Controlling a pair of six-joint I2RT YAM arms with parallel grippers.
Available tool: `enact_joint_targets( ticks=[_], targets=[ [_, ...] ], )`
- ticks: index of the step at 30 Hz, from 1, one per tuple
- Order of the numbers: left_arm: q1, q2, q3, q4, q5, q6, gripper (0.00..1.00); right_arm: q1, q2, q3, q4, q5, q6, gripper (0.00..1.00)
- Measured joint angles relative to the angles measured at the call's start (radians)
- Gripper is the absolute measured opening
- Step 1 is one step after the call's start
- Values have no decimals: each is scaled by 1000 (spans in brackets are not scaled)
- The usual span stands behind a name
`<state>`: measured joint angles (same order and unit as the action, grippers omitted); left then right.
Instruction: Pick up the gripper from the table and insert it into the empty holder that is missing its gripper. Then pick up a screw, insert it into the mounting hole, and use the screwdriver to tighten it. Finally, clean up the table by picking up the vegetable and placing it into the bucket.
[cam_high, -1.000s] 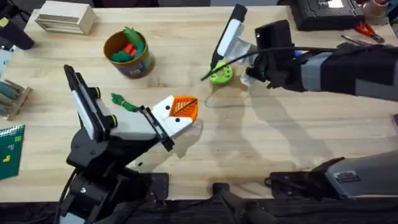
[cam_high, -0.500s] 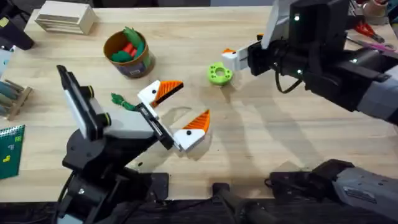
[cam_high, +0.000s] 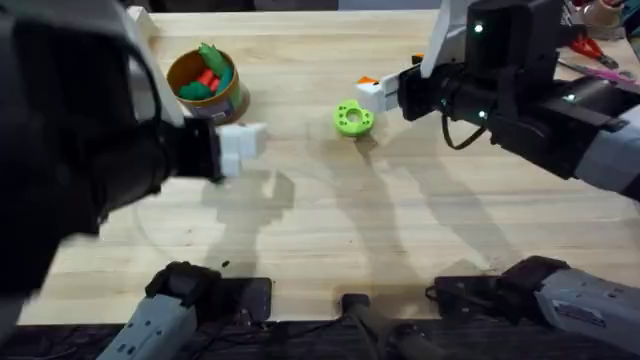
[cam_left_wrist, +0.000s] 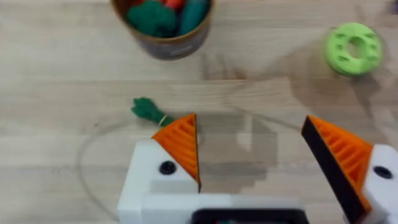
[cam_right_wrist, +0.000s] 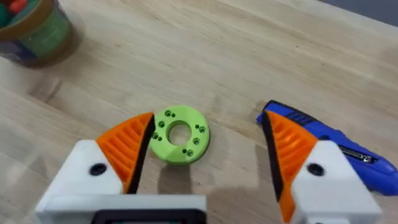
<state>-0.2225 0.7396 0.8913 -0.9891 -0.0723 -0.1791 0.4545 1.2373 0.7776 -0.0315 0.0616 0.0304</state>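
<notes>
My left gripper (cam_left_wrist: 249, 121) is open, its orange-padded white holders hanging over the table (cam_high: 400, 250). The dark green vegetable (cam_left_wrist: 146, 111) lies just past one fingertip, apart from it. Beyond stands the brown bucket (cam_left_wrist: 165, 28) (cam_high: 205, 85), with toy vegetables in it. In the overhead view the left arm looms dark and blurred, its gripper (cam_high: 242, 148) near the bucket, covering the vegetable. My right gripper (cam_right_wrist: 208, 118) (cam_high: 372, 95) is open over a green ring disc (cam_right_wrist: 179, 135). The blue screwdriver (cam_right_wrist: 333, 143) lies behind one of its fingers. A loose gripper and a screw are out of view.
The green ring disc (cam_high: 352, 118) sits mid-table beside the right gripper. Pink-handled scissors (cam_high: 590, 55) and dark equipment lie at the far right corner. Bare wood stretches across the table's middle and front.
The left gripper opened, then its arm rose close under the camera, hiding the vegetable in the overhead view. The right arm swung up off the disc and has since held still.
</notes>
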Motion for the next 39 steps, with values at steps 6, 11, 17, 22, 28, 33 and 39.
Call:
enact_joint_targets(
  ticks=[6,11,17,22,28,33,39],
  targets=[
    [229,231,26,-32,89,-170,987,0,0,0,-1,0,0,989],
    [302,331,26,-87,123,-240,987,0,0,0,-1,0,0,988],
    [377,518,23,-19,62,-433,987,0,0,0,-2,0,0,989],
    [405,614,17,49,18,-485,987,0,0,0,-7,0,0,989],
    [410,739,11,118,0,-544,979,0,0,0,-8,0,0,990],
    [410,798,9,133,-4,-581,195,0,0,0,-8,0,0,989],
    [410,725,9,14,27,-585,18,0,0,0,-8,0,0,989]
  ],
)
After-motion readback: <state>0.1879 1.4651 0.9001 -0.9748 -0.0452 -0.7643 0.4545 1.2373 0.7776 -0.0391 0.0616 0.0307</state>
